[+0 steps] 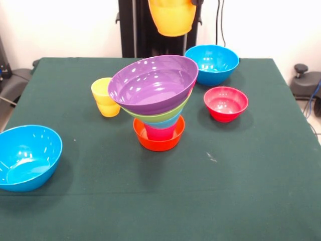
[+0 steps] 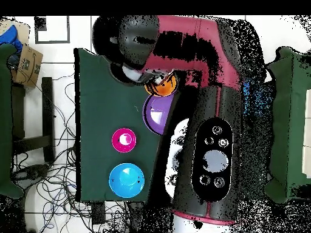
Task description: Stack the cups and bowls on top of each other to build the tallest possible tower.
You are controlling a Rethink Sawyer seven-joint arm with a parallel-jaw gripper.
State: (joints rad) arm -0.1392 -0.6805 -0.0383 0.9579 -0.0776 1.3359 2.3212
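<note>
The tower stands mid-table: an orange bowl [image 1: 159, 142] at the base holds a red-pink cup [image 1: 160, 132], then light blue and lime green bowls, and a tilted purple bowl [image 1: 153, 83] on top. High in front of it, an orange cup [image 1: 172, 17] hangs in the air at the top edge, with my gripper [image 1: 196, 3] shut on it and mostly hidden. A yellow cup [image 1: 105, 97] stands left of the tower. A blue bowl [image 1: 211, 63] and a small red bowl [image 1: 225, 103] sit to the right, and another blue bowl [image 1: 27, 155] lies front left. From overhead, the orange cup [image 2: 161, 87] and purple bowl [image 2: 157, 112] show beside the arm.
The dark green table [image 1: 241, 191] fills the front view. From overhead, the red bowl [image 2: 124, 140] and a blue bowl [image 2: 127, 180] show beside the arm. A cardboard box [image 2: 27, 64] and loose cables lie on the floor beyond the table's edge.
</note>
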